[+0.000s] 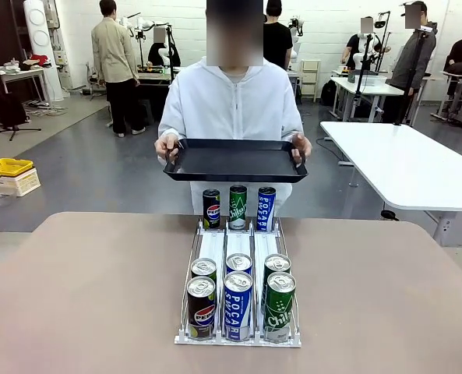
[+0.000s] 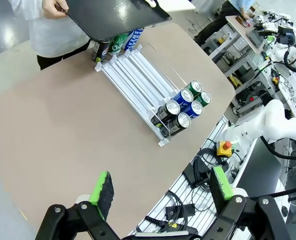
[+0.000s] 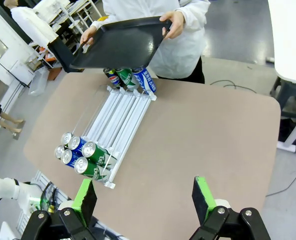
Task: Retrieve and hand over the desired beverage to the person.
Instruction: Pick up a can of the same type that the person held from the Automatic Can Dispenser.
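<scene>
Taupe-brown tabletop (image 1: 75, 296), rounded corners. Person in white hooded zip jacket (image 1: 232, 105) stands at far edge, holding flat black rectangular tray (image 1: 234, 160) level by both end handles, over rack's far end. Clear three-lane can rack (image 1: 238, 243) runs down table middle. Six drink cans at near end, two per lane; front row: Pepsi can (image 1: 202, 308), blue Pocari Sweat can (image 1: 238, 305), green Chilsung can (image 1: 279, 305). Three far cans (image 1: 238, 206) upright at rack's far end. Left gripper (image 2: 160, 181): green pads wide apart, empty, well clear of rack. Right gripper (image 3: 144, 190): same.

tray (image 2: 118, 17) cropped at top, far cans (image 2: 119, 44) half-hidden (under it)
</scene>
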Robot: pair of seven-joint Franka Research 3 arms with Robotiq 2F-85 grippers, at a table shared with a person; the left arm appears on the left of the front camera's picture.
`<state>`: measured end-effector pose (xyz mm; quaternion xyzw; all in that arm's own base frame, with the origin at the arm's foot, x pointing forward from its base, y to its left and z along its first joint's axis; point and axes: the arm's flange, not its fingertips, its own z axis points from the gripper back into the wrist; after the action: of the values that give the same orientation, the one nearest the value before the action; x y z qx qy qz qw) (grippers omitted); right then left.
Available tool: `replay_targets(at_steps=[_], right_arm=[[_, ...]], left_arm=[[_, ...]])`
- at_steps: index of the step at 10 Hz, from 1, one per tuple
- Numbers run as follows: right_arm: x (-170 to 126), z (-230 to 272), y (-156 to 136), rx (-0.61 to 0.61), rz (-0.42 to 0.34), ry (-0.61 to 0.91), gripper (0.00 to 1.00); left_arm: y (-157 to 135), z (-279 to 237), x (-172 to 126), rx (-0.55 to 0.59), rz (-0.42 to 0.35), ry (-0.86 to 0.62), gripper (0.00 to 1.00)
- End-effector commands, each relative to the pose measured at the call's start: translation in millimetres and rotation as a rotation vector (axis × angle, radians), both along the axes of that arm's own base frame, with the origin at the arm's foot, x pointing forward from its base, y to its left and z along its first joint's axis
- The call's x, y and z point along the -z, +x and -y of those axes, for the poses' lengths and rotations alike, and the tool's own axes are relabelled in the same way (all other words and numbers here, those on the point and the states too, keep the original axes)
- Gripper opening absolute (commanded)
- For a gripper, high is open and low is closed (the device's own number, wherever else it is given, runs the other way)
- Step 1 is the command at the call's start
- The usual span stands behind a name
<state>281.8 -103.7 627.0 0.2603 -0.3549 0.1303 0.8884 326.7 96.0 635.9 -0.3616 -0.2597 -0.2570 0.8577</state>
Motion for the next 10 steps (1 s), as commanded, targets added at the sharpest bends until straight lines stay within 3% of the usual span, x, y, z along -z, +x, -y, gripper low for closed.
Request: replay_targets(at_steps=[1,10], right_arm=[[1.2,-0.8,-0.3,-0.025,0.011,0.014,1.0],[1.2,-0.8,-0.3,-0.025,0.011,0.014,1.0]], left_arm=[[1.0,-1.0,-0.3,0.016,0.018,-0.008,1.0],[1.0,-1.0,-0.3,0.016,0.018,-0.008,1.0]])
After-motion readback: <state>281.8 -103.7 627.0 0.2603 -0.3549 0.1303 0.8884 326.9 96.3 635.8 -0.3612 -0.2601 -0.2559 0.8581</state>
